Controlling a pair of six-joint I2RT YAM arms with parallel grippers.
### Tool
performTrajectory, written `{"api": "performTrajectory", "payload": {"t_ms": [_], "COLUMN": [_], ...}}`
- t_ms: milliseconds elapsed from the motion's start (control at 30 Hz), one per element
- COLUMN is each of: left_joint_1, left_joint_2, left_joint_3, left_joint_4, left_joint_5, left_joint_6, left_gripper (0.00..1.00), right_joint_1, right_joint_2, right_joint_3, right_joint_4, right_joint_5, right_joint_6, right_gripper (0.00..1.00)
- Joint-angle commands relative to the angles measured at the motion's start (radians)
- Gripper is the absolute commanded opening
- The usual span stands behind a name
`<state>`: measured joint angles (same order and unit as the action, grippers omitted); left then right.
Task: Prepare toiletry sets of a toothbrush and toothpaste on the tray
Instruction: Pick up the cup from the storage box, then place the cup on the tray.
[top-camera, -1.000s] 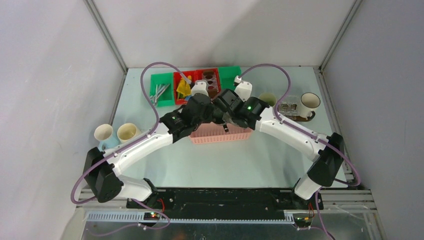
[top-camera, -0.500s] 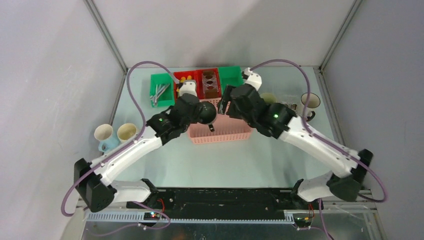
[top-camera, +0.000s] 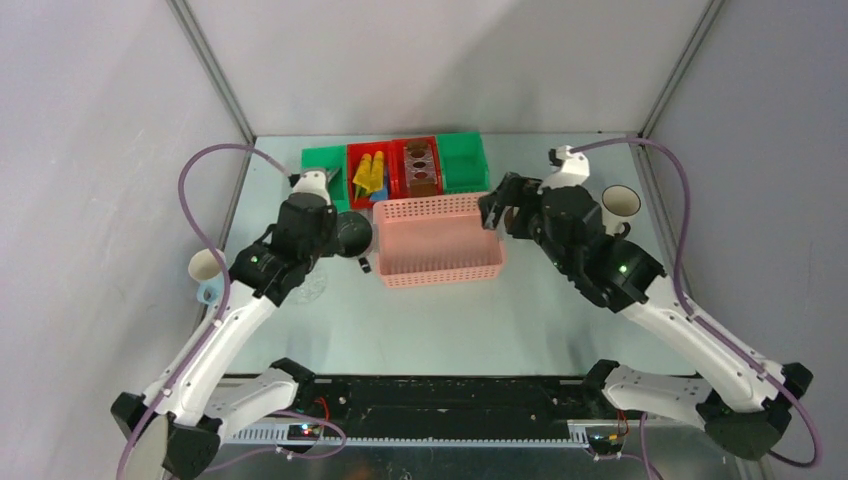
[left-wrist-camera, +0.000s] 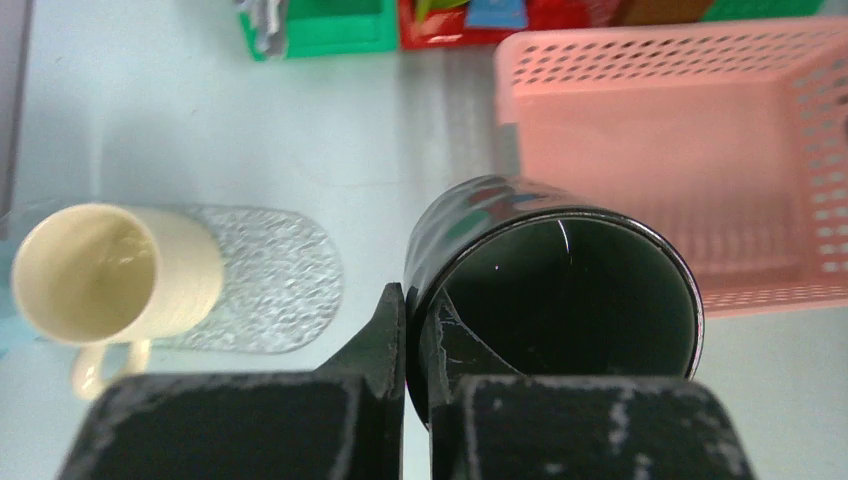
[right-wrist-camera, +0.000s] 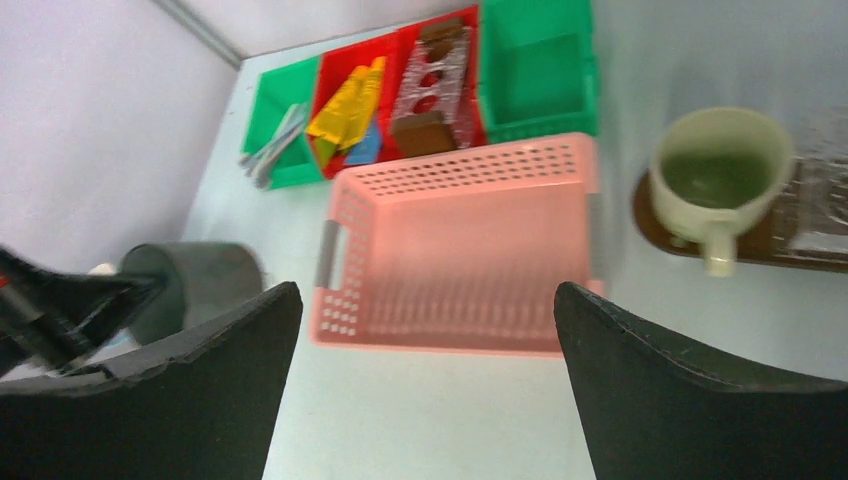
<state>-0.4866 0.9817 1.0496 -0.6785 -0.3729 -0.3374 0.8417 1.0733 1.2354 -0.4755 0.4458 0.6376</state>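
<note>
My left gripper is shut on the wall of a dark mug, one finger outside the rim and one inside. In the top view, the left gripper holds the dark mug just left of the pink basket. The right gripper stands wide open and empty, and the top view places this gripper at the basket's right end. A cream mug stands on the brown tray. Yellow tubes and silvery brushes lie in back bins.
The pink basket sits mid-table. Red and green bins line the back edge. A white mug stands at the far right. Another cream mug rests on a clear patterned disc on the left.
The right gripper has opened wide and swung right, away from the left gripper. The left arm has drawn back to the left, carrying the dark mug off the basket.
</note>
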Motion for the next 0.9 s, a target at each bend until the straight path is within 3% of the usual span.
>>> {"api": "performTrajectory", "payload": {"t_ms": [0, 267, 433, 867], "left_joint_1": [0.091, 0.271, 0.335, 0.500], "left_joint_2": [-0.060, -0.028, 0.021, 0.178], "left_joint_3": [-0.033, -0.114, -0.154, -0.238], "left_joint_4": [-0.048, -0.084, -0.048, 0.176], "left_joint_5": [0.068, 0.072, 0.065, 0.171], "left_joint_6": [0.100, 0.183, 0.208, 0.311], "left_gripper": [0.00, 0.00, 0.00, 0.00], "right_joint_1": [-0.107, -0.320, -0.435, -0.486], "right_joint_2": [-0.109, -0.346, -0.397, -0.500], "right_joint_3": [-0.107, -0.322, -0.394, -0.483], "right_joint_4": [0.042, 0.114, 0.094, 0.123], "right_joint_5": [-0.045, -0.186, -0.192, -0.153], "right_joint_6": [-0.109, -0.303, -0.378, -0.469], "right_gripper": [0.99, 0.99, 0.99, 0.99]}}
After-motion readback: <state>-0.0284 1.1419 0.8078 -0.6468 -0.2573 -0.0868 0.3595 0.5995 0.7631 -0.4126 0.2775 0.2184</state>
